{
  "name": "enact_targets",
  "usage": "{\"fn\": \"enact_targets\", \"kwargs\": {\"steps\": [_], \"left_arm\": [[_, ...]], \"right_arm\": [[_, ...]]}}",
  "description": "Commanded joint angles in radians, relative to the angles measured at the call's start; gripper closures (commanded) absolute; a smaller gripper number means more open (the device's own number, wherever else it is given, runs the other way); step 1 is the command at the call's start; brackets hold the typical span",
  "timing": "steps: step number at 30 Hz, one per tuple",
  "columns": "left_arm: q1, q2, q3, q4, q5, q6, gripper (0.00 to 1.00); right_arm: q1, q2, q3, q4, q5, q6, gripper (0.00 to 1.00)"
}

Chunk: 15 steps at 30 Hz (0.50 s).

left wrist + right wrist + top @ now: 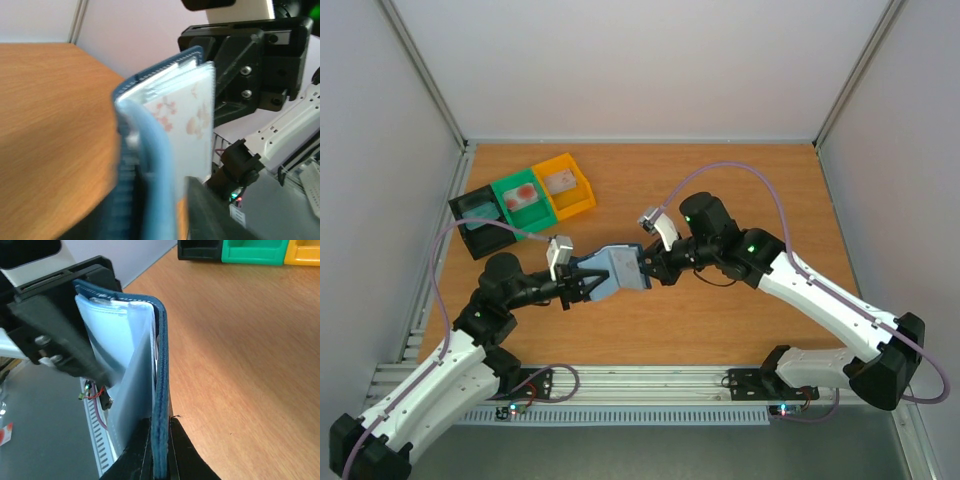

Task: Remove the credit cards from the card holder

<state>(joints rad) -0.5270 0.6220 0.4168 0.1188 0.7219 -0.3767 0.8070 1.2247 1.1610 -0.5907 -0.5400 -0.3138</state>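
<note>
Over the middle of the table [720, 320], the holder [620, 266] hangs between the two grippers. It is partly open, with the navy cover outside and the paler blue pockets inside. The left wrist view shows it on edge with a card [186, 116] in one of its clear pockets. The card is pale with reddish marks. Whether more cards lie behind it, I cannot tell.

The right gripper [647, 268] is closed on the holder's right end. Its own camera shows the two fingers pinching the navy cover's edge between them, with the pockets fanning away to the left.

The left gripper [582, 287] is at the holder's left end. Its fingers [202, 210] stand on either side of the near flap, jaws part-way apart. I cannot tell whether they press on the flap or only bracket it.

Three bins sit in a touching row at the table's far left corner, well apart from the holder. The black bin [463, 225] holds a teal card [478, 208]. The green bin [542, 205] holds a pale card with red marks [523, 195]. The yellow bin [582, 196] holds a pale card [560, 181].
</note>
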Motion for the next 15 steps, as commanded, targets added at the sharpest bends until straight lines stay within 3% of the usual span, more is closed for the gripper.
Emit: {"fn": "enact_targets", "kwargs": {"steps": [1, 6, 10, 15], "left_arm": [[-0.001, -0.005, 0.007, 0.013, -0.019, -0.001, 0.97], [-0.001, -0.016, 0.028, -0.082, -0.096, 0.005, 1.00], [0.001, -0.018, 0.055, -0.238, -0.237, 0.041, 1.00], [0.000, -0.022, 0.043, -0.200, -0.175, 0.053, 1.00]], "right_arm": [[0.006, -0.018, 0.009, 0.038, -0.074, -0.015, 0.98], [-0.090, -0.076, -0.080, 0.061, -0.069, -0.003, 0.80], [-0.167, -0.122, -0.114, 0.016, -0.082, -0.015, 0.49], [-0.166, -0.117, -0.113, 0.030, -0.144, -0.021, 0.03]]}}
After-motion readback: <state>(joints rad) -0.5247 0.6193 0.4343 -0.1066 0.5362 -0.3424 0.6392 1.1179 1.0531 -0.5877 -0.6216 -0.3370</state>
